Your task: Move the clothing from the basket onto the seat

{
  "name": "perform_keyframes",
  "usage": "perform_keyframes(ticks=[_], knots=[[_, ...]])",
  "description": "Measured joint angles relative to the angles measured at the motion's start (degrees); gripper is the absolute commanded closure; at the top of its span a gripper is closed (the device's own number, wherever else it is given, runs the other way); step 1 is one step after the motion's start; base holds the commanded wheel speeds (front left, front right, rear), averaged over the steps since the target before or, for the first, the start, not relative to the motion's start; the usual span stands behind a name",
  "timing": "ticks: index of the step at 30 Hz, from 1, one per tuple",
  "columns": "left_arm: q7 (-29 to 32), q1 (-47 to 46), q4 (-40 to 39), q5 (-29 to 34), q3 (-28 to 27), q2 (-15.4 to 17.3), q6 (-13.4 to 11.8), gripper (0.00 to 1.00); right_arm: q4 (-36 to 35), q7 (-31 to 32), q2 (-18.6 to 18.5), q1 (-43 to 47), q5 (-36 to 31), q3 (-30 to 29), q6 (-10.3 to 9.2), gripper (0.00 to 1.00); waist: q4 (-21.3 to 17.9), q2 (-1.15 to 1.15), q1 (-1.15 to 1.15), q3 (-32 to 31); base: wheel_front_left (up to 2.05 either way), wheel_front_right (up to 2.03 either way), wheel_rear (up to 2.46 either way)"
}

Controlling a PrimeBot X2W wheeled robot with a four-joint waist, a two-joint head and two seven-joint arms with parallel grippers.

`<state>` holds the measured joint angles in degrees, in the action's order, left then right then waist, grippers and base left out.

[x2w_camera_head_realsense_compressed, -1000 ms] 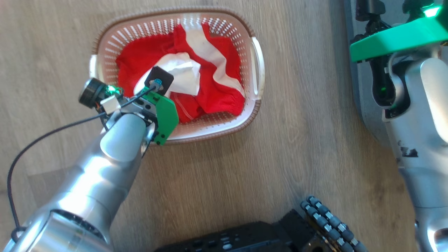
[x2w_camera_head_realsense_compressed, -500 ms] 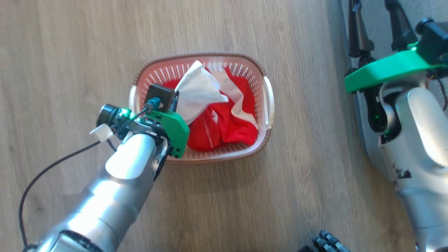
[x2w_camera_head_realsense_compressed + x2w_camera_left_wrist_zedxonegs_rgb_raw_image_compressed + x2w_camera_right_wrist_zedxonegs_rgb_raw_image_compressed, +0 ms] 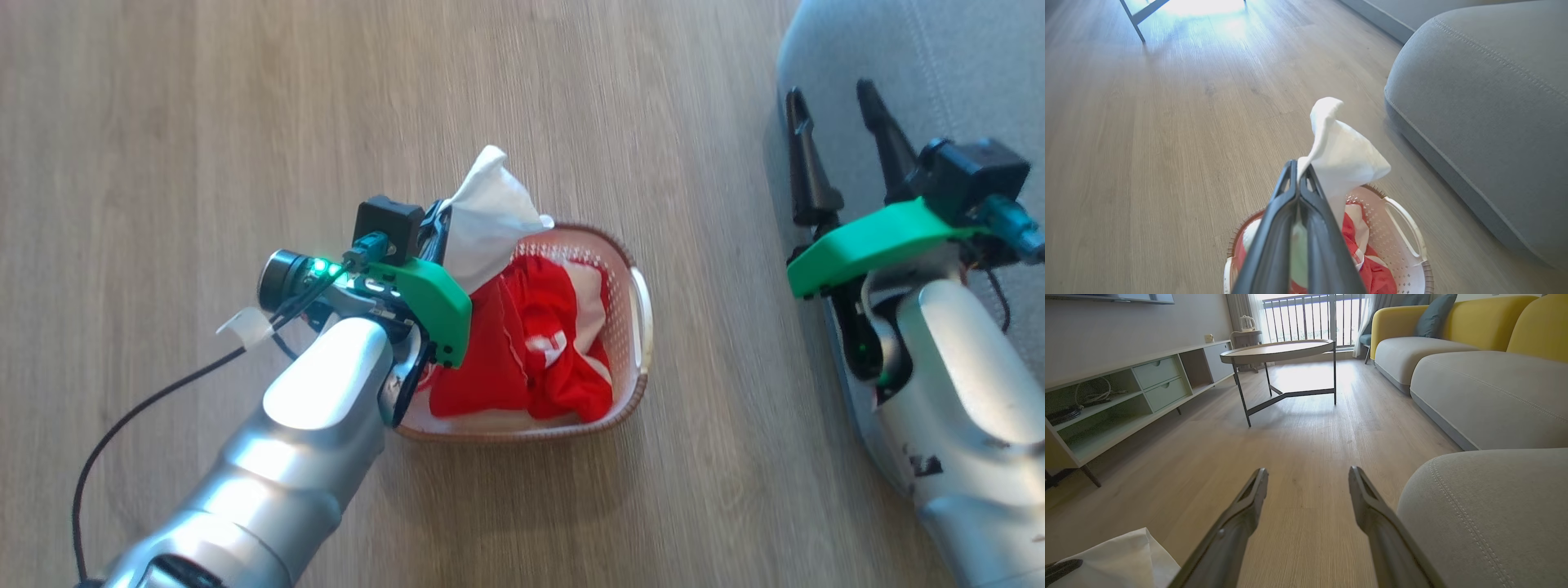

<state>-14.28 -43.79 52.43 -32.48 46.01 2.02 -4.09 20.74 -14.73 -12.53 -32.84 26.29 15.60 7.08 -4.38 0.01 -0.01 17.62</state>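
Aloft over basket (image 3: 522,433), left claw (image 3: 1299,171) clamped on white cloth (image 3: 1347,159)

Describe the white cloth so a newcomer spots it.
Left of the big grey seat, a cream basket sits on the wood floor. Above it, the left tool pinches the white cloth. Unlike the red striped garments below, it's plain white, lifted.

Wood floor (image 3: 245,122): basket (image 3: 624,273) on it, grey seat (image 3: 898,49) nr its R side, coffee table (image 3: 1278,351) farther off.
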Motion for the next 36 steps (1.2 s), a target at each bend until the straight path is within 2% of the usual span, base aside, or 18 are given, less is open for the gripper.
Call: perform_keyframes(ticks=[15, 28, 36], knots=[[0.0, 1.9, -13.5, 3.9, -5.0, 0.0, -0.4, 1.00, 1.6, 0.0, 0.1, 5.8, 0.0, 0.7, 0.00, 0.00, 2.2, 0.00, 0.00, -9.3, 0.00, 0.00, 0.00], [-0.2, -1.6, -23.3, 5.7, -6.0, 0.0, 0.6, 1.00, 2.6, 0.0, 0.8, 8.9, 0.0, 1.2, 0.00, 0.00, 3.6, 0.00, 0.00, -12.6, 0.00, 0.00, 0.00], [-0.4, -6.5, -25.5, 5.8, -5.7, 0.0, 0.5, 1.00, 2.6, 0.0, 0.9, 8.9, 0.2, 1.8, 0.00, 0.00, 3.7, 0.00, 0.00, -12.5, 0.00, 0.00, 0.00]])
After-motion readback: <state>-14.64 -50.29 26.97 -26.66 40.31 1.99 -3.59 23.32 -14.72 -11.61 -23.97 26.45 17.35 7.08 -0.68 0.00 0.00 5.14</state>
